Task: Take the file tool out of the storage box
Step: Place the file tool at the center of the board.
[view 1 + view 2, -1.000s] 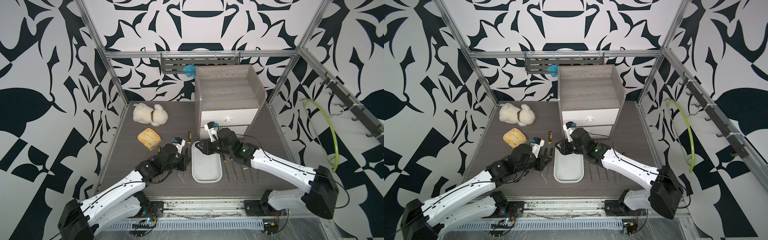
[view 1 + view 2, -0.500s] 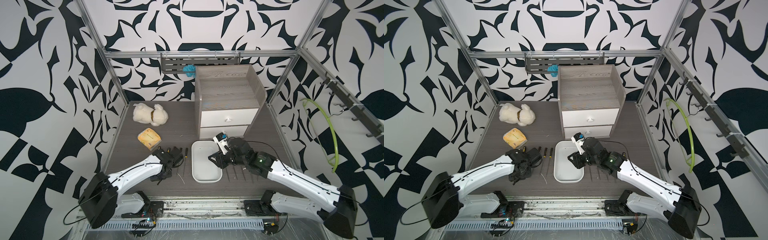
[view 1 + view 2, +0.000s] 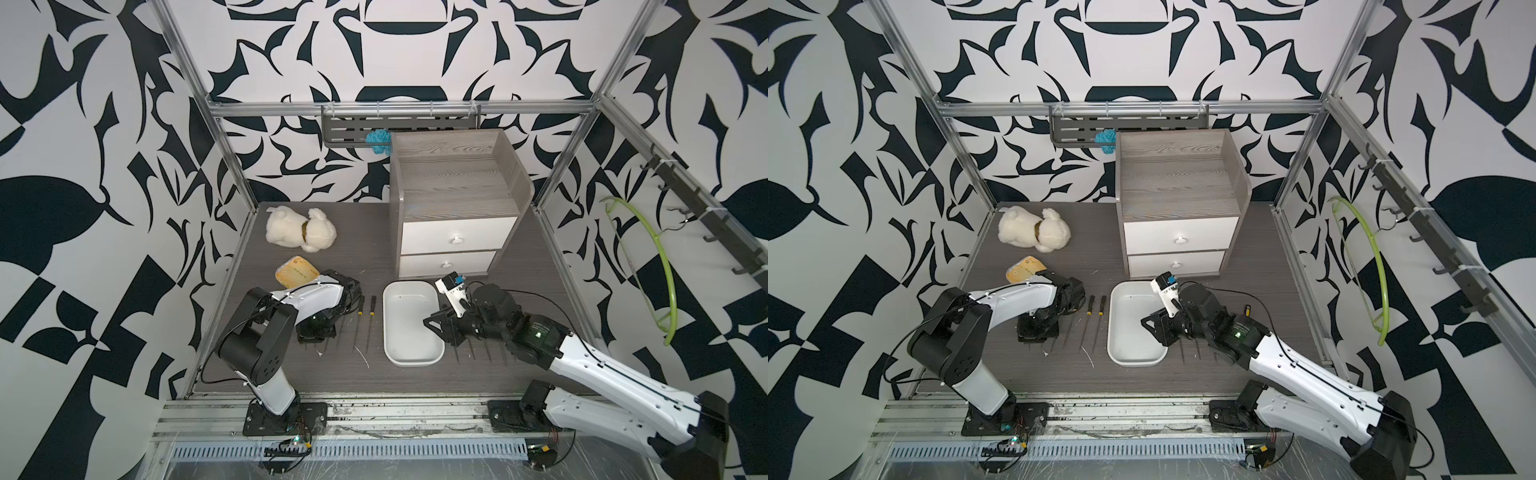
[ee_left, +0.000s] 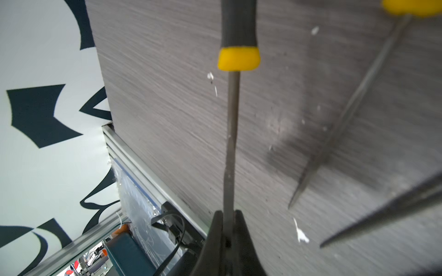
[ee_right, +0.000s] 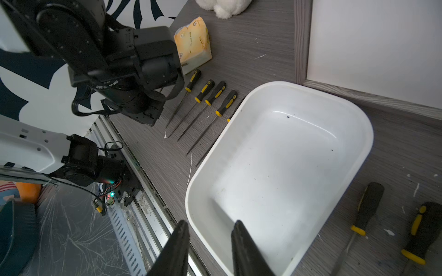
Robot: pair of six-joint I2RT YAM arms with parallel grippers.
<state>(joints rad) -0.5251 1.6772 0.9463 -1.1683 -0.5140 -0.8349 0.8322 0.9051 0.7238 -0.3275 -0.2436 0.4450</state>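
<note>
Between tight jaws of the left tool [image 4: 227, 213], the file [image 4: 232, 114] blade.

**Storage box** [image 3: 409, 332]: a shallow white plastic tray, rectangular with rounded corners. It sits flat on the table [image 3: 374, 232] with its long axis running front to back. A few dark specks show on its white floor [image 5: 287, 167].

**File tool** [image 4: 233, 107]: a black handle with a yellow collar and a slim grey tapered blade. It is outside the box, and its blade tip is clamped between the closed jaws of the left gripper [image 4: 227, 215].

**Identical files**: these lie on the table in a parallel row to the left of the box [image 5: 216, 93]. More lie to its right [image 5: 368, 205].
</note>
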